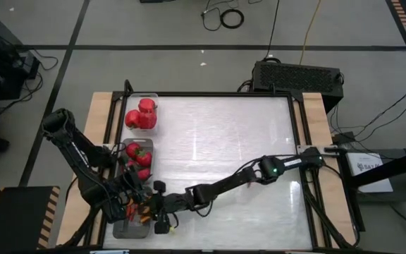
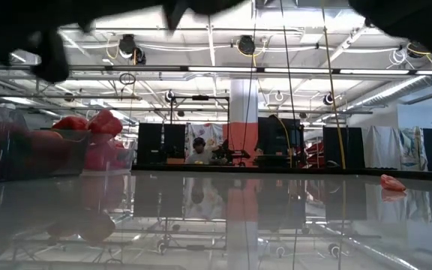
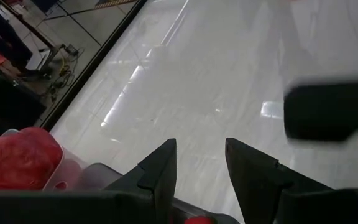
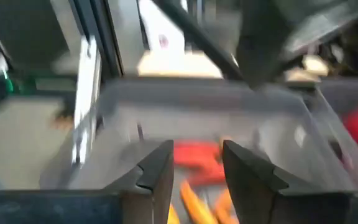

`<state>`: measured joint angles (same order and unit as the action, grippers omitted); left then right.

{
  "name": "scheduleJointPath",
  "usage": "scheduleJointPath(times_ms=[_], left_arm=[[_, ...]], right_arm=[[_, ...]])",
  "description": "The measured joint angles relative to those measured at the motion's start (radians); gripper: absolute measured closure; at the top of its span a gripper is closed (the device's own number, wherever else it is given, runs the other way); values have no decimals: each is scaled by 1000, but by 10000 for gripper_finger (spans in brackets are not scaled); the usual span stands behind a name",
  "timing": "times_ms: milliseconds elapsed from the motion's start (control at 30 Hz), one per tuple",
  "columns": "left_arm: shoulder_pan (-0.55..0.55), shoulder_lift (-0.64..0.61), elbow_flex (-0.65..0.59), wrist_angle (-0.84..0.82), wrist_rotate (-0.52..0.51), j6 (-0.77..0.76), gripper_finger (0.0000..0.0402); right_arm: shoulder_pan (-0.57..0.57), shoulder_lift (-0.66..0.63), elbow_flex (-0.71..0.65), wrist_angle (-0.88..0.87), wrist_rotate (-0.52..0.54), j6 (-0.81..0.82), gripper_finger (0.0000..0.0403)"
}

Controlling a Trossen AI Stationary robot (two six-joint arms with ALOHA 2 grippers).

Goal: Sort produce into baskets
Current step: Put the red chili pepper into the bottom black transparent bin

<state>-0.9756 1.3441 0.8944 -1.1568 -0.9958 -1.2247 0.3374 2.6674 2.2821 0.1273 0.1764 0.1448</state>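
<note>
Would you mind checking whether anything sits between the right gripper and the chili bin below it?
Nothing visible does: the right gripper hangs open directly over the near bin, chilies showing between its fingers. The left gripper is close alongside.

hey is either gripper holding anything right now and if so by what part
Nothing is held. The right gripper is open above the chili peppers in the near bin; the left gripper is open with only table between its fingers.

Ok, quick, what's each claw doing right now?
Left claw: open, holding nothing, over the strawberry bin.
Right claw: open, empty, above the chili peppers in the near bin.
</note>
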Motion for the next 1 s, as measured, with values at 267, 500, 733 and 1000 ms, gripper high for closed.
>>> scheduleJointPath(times_ms=[267,500,733,1000], left_arm=[[0,0,0,7,34,0,256],[0,0,0,16,41,0,256],[0,0,0,19,41,0,256],[0,0,0,26,36,0,256]], right_arm=[[1,-189,1,-706,-30,121,266],[5,-290,1,-1300,-75,239,266],[55,-307,-7,-1709,-66,225,266],[122,-391,-159,-1696,8,-58,266]])
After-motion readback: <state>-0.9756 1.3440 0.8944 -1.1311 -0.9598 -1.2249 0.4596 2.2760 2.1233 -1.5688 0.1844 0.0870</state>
